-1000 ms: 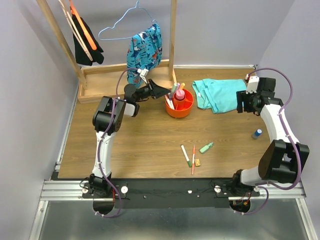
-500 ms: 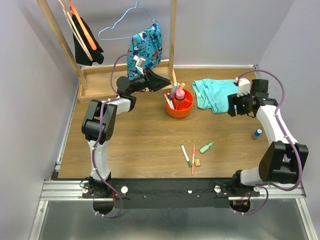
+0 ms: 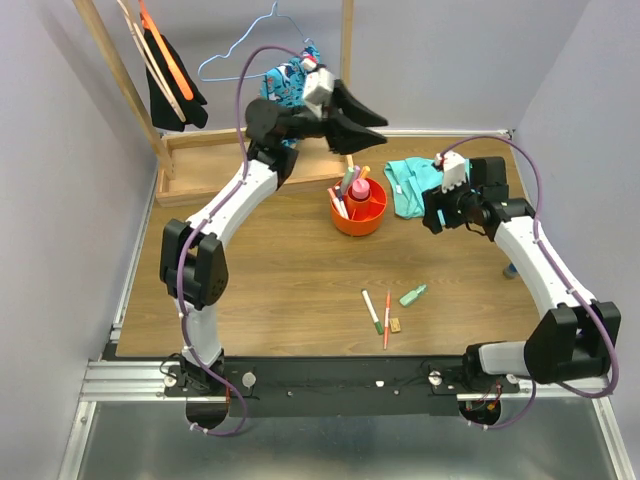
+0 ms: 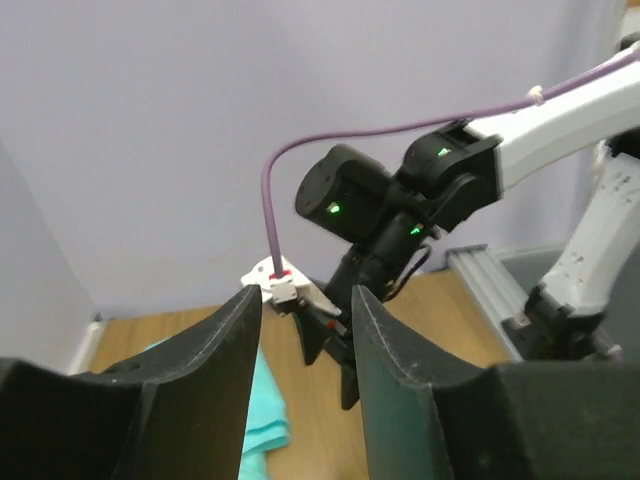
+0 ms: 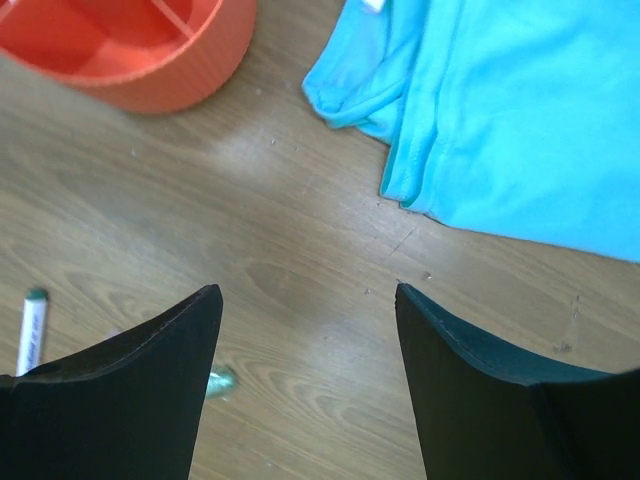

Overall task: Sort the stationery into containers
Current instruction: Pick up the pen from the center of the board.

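The orange-red divided bowl (image 3: pixel 357 228) stands mid-table and holds a pink bottle (image 3: pixel 358 189) and several pens. On the wood in front lie a white pen with a green cap (image 3: pixel 372 310), a thin red pen (image 3: pixel 387 318), a green highlighter (image 3: pixel 413 295) and a tan eraser (image 3: pixel 396 324). My left gripper (image 3: pixel 378 134) is open and empty, raised high behind the bowl and pointing right. My right gripper (image 3: pixel 430 218) is open and empty, above the table right of the bowl. The right wrist view shows the bowl (image 5: pixel 150 50), the pen's end (image 5: pixel 30 330) and the highlighter's tip (image 5: pixel 222 380).
A teal cloth (image 3: pixel 425 190) lies right of the bowl, under the right arm. A long wooden rack base (image 3: pixel 215 170) with posts and hanging clothes stands along the back. A small blue item (image 3: pixel 513 267) sits near the right edge, partly hidden by the arm.
My left arm has swung up and to the right, from beside the bowl to high above its back. My right arm has moved left over the teal cloth toward the bowl.
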`<act>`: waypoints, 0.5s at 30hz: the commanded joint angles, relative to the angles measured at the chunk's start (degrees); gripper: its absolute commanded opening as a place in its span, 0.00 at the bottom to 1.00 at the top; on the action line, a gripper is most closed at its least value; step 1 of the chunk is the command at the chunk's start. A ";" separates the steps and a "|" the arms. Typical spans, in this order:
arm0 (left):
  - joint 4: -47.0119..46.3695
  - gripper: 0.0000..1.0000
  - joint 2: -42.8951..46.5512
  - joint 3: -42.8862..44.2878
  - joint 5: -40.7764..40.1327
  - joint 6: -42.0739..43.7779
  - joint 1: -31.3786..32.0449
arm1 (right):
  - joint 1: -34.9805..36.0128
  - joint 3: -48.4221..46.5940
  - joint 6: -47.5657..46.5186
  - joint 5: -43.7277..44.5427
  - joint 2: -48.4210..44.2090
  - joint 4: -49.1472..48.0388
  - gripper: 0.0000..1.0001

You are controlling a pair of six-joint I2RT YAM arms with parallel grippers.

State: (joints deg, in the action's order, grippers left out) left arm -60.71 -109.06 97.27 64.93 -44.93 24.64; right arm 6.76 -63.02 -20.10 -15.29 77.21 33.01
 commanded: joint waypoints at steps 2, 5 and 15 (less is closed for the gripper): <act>67.55 0.51 -0.28 14.50 -1.80 54.16 6.72 | -0.87 -2.54 16.81 9.46 -5.22 -6.47 0.82; 94.49 0.53 1.21 15.58 -6.38 79.76 9.71 | -3.51 -3.95 19.74 13.00 -7.24 -6.21 0.84; 115.38 0.54 10.79 -14.99 -21.57 116.11 20.24 | -5.97 5.97 29.67 15.83 -16.21 -4.63 0.84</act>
State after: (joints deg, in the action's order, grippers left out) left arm 43.29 -102.69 90.54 51.62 53.01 39.75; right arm 2.35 -62.39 0.73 -1.63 64.31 26.98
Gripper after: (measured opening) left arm 0.536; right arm 0.839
